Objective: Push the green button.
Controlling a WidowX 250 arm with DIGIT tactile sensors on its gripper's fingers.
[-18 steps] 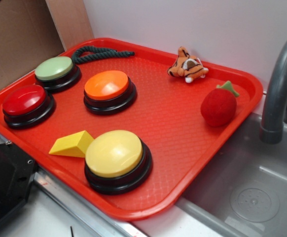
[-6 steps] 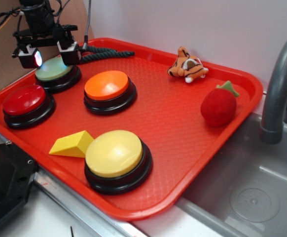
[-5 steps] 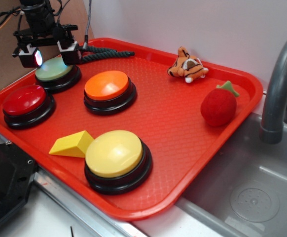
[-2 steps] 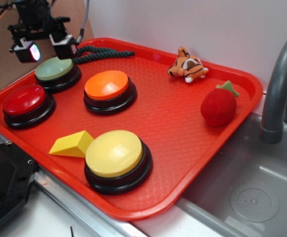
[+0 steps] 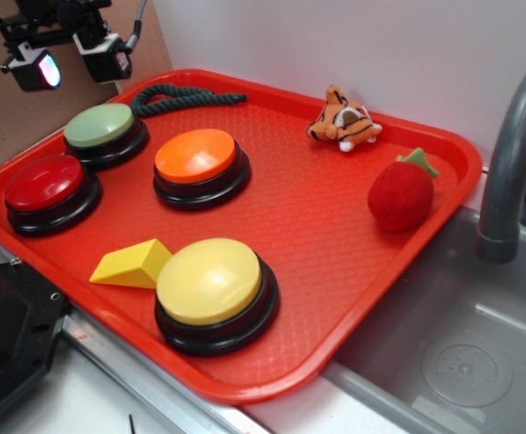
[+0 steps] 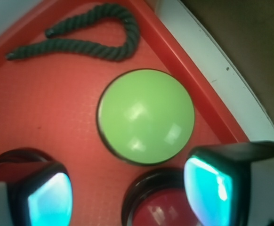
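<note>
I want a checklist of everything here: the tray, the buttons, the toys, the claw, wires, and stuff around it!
Surface: red plastic tray, holding everything.
Job's things: pale green domed button, untouched, nothing on it.
Clutter: red button, orange button, yellow button, yellow wedge, dark rope, tiger toy, red strawberry toy.
Grippers: claw open, above the green button, empty.
Cables: wires above the claw.
Surroundings: grey faucet, sink, white wall.

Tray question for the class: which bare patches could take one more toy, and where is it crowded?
The widest bare patch on the tray lies between the orange button, the yellow button and the strawberry. A smaller strip runs between the rope and the tiger. The left end, with the green button, red button and wedge, is crowded.
</note>
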